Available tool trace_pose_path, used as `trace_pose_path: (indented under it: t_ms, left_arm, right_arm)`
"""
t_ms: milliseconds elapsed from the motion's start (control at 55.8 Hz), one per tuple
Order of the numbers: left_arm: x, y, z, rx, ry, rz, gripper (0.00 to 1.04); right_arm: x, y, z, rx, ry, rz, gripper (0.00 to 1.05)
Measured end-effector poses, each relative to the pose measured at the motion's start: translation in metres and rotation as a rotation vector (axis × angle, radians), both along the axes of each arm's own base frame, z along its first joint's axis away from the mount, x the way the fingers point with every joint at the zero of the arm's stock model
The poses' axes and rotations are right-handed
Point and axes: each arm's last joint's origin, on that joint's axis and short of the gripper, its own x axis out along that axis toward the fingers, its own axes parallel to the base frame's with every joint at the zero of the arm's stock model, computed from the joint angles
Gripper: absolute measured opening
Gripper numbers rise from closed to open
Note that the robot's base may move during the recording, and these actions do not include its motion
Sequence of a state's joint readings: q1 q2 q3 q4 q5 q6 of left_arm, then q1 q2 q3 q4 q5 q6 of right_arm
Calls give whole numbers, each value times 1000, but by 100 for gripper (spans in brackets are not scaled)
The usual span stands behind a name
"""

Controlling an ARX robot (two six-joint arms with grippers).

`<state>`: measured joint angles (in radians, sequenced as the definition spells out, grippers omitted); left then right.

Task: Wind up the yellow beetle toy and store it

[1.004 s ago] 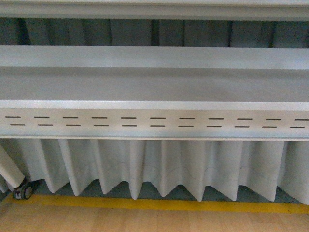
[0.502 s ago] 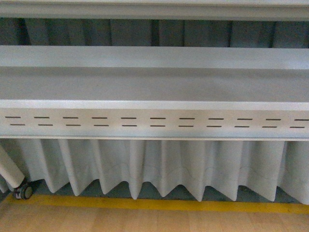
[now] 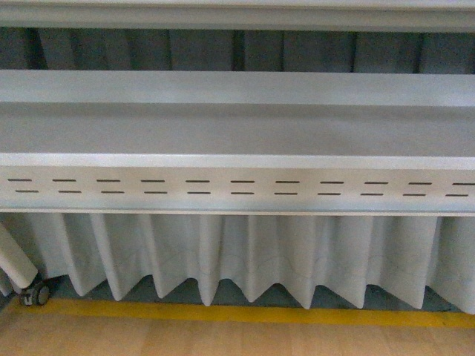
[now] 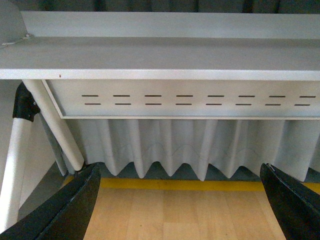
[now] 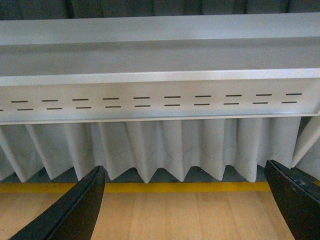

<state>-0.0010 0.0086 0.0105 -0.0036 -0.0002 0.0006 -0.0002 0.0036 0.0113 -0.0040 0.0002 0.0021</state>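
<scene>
The yellow beetle toy is out of view in every frame. My left gripper [image 4: 182, 205] is open and empty, its two black fingers [image 4: 70, 210] wide apart, low over the wooden floor and facing a grey table. My right gripper [image 5: 185, 205] is also open and empty, its black fingers [image 5: 75, 210] spread wide and facing the same table. Neither gripper shows in the front view.
A grey table [image 3: 237, 130] with a slotted front panel [image 3: 237, 188] spans the front view, a pleated white skirt [image 3: 245, 256] hanging below it. A yellow floor stripe [image 3: 245, 314] runs along its foot on wooden floor. A white table leg [image 4: 52, 125] and caster [image 3: 35, 294] stand at left.
</scene>
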Motion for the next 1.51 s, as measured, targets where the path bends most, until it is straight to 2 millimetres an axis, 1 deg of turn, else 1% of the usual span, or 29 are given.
trace_pose_path:
  t_ms: [1506]
  left_arm:
    - [0, 0, 0, 0, -1, 1, 98]
  right_arm:
    - [0, 0, 0, 0, 0, 1, 98]
